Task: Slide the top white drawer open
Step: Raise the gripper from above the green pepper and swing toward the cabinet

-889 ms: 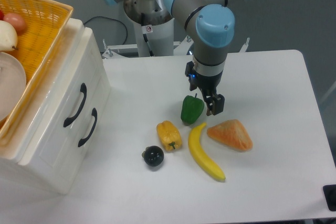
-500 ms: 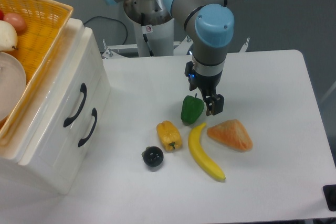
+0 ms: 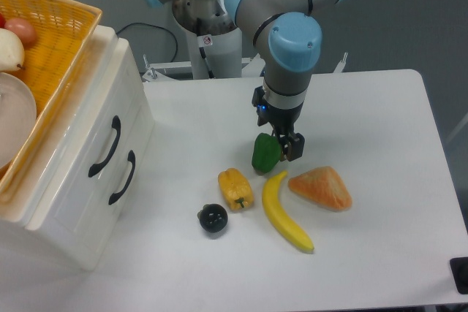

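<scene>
The white cabinet (image 3: 73, 202) stands at the table's left. The top white drawer (image 3: 84, 133) is shut, with its curved black handle (image 3: 105, 147) on the front. The lower drawer (image 3: 95, 202) with its own black handle (image 3: 122, 177) is also shut. My gripper (image 3: 289, 147) points down at mid-table, far to the right of the cabinet, right beside a green pepper (image 3: 265, 153). It holds nothing that I can see, and its jaws are partly hidden by the wrist.
A yellow pepper (image 3: 235, 188), a banana (image 3: 285, 213), an orange wedge-shaped piece (image 3: 320, 188) and a small black round object (image 3: 213, 219) lie below the gripper. A yellow basket (image 3: 55, 31) with food and a plate sits on the cabinet.
The gripper has shifted slightly left and down, closer over the green pepper. The drawers and the other objects have not moved.
</scene>
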`<state>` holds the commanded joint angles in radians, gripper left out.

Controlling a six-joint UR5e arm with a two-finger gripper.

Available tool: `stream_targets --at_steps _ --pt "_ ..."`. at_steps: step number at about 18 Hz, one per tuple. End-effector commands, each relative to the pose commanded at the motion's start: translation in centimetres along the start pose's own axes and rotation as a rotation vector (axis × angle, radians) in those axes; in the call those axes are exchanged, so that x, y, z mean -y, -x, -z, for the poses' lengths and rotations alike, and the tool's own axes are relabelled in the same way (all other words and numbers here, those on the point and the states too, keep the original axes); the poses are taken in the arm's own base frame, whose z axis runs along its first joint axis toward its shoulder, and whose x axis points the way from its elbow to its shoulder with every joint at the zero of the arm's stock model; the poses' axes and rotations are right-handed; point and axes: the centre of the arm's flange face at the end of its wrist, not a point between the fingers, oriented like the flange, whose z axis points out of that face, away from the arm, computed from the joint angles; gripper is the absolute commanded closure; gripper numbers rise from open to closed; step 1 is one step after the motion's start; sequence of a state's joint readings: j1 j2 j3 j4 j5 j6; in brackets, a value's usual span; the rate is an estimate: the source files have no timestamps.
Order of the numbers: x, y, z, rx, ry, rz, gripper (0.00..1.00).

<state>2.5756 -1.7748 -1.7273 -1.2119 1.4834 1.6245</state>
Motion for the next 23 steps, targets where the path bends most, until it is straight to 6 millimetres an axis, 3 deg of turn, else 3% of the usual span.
stream_targets --at_steps 5,9,12,20,23 --pt "0.5 -0.6 -0.5 -0.031 -0.01 0.021 0.0" --pt "2.7 0.3 0.8 -0.029 -0.114 0.262 0.0" --pt "4.1 0.8 1.3 -0.022 -0.112 0.34 0.0" --pt "6.7 0.9 0.8 -0.06 -0.1 0.533 0.0" --pt "8.8 0.3 0.8 -0.095 -0.083 0.622 0.0"
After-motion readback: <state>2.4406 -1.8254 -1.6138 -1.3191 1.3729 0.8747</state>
